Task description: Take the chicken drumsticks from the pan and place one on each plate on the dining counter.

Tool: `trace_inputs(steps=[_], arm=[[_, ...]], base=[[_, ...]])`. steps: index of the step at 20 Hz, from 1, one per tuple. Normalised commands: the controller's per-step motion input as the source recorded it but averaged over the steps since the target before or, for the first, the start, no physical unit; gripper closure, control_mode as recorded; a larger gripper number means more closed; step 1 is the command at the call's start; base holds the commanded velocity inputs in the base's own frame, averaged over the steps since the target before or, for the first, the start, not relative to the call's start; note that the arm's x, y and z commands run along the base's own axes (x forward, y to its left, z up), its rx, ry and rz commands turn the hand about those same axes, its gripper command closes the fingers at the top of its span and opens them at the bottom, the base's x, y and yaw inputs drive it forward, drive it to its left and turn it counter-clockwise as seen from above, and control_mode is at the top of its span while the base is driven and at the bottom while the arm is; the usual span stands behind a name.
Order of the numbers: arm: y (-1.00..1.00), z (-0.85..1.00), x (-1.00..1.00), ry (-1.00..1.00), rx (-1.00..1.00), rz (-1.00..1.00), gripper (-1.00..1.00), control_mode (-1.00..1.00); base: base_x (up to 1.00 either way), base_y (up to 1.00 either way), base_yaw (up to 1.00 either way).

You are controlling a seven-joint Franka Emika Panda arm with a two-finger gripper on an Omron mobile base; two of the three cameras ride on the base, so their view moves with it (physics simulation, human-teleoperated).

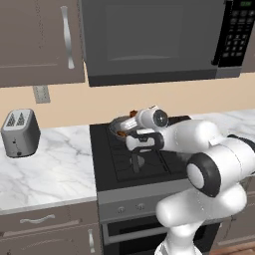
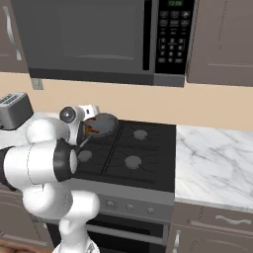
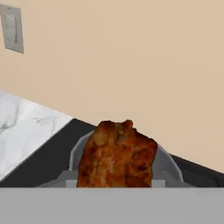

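The white arm is reaching forward over the black stove [image 1: 129,159], its hand hanging just above the back left burner where the pan [image 2: 101,124] is sitting. From the right side the pan is showing as a round dark dish with a pale rim, and orange-brown meat is lying inside it, a single chicken drumstick toward the side nearest the arm. From the left side the hand is covering most of the pan, with a bit of orange peeking out beside the wrist.

The gripper [image 1: 130,133] is pointing toward the back wall, and looking along it, one drumstick [image 3: 117,154] is filling the space right in front of the hand, crusty and brown, with the grey rim of the pan curving behind it on both sides. The fingertips themselves are hidden, and nothing shows the jaws clamping that drumstick.

A silver toaster [image 1: 20,133] is standing on the marble worktop [image 1: 45,169] left of the stove, below a wall outlet [image 1: 41,93]. A dark microwave [image 1: 154,40] is hanging over the stove, with brown cabinets [image 1: 40,40] beside it
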Motion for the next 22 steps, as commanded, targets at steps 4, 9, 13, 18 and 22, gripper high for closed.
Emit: trace_inputs(steps=[4, 9, 13, 18, 22], arm=[[-0.14, 0.67, -0.81, 0.00, 0.11, -0.03, 1.00, -1.00], [-0.17, 0.68, -0.76, 0.12, 0.04, -0.05, 1.00, -1.00], [-0.21, 0.64, -0.68, 0.44, 0.00, -0.03, 1.00, -1.00], [-0.23, 0.40, -0.86, 0.46, 0.00, -0.01, 1.00, -1.00], [-0.23, 0.03, -1.00, 0.03, 0.00, 0.00, 1.00, -1.00]], base=[[0.00, 0.00, 0.00], [0.00, 0.00, 0.00], [0.00, 0.00, 0.00], [0.00, 0.00, 0.00], [0.00, 0.00, 0.00]])
